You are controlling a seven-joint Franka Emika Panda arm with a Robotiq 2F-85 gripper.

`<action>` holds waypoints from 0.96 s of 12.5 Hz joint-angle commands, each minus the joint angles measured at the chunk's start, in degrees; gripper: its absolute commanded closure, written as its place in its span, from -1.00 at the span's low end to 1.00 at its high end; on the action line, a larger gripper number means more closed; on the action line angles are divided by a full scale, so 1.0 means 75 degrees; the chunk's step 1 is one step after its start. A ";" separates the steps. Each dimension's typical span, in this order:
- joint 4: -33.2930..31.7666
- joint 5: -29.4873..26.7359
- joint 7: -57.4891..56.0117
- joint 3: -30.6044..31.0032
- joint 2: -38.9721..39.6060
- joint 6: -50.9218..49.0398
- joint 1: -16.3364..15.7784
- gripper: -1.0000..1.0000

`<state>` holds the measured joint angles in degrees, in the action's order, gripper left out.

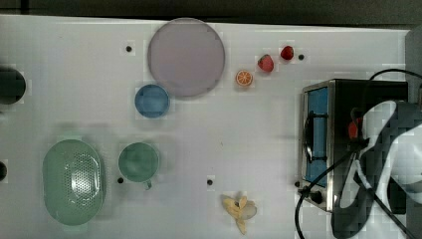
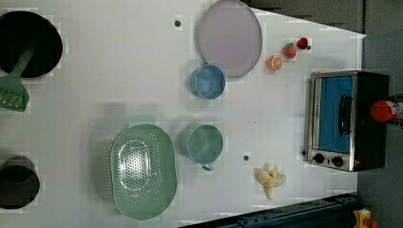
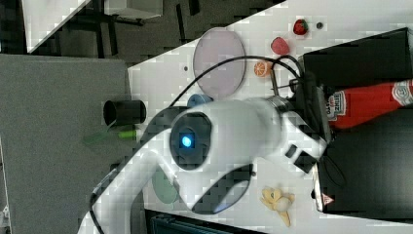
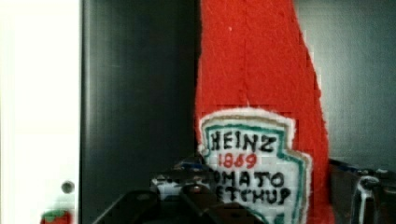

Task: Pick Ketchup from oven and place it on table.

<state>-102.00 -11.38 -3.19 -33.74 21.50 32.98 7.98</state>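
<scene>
White tabletop [image 1: 209, 124] is spread with dishes and toy fruit, and the toaster oven [image 2: 347, 121] stands at its edge. The ketchup bottle [image 3: 367, 105] is seen lying on its side over the oven's black top, where it can be reached from the side. The gripper [image 3: 319, 114] is set about its labelled body, jaws apparently clamped on it. "HEINZ 1869 TOMATO KETCHUP" can be read.

On the Ketchup [image 4: 261, 70] label [image 4: 254, 163], "HEINZ", "1869" and "TOMATO KETCHUP" are read, first letter partly hidden. A red warning triangle is seen on the oven [image 3: 370, 165].
</scene>
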 commanded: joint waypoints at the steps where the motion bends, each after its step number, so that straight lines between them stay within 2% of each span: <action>1: 0.0732 0.0285 -0.0368 0.0077 -0.0782 -0.0787 -0.0539 -0.27; 4: 0.1254 0.0537 -0.0413 0.0296 -0.1417 -0.2211 -0.1136 -0.27; 6: 0.1310 0.0566 -0.0413 0.0659 -0.1847 -0.2919 -0.1510 -0.27; 10: 0.1106 0.0639 -0.0413 0.1689 -0.2272 -0.3376 -0.1952 -0.27; 12: 0.0917 0.1087 -0.0412 0.2221 -0.2289 -0.3374 -0.2099 -0.27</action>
<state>-93.27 -3.34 -4.81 -18.51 1.05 9.07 -6.82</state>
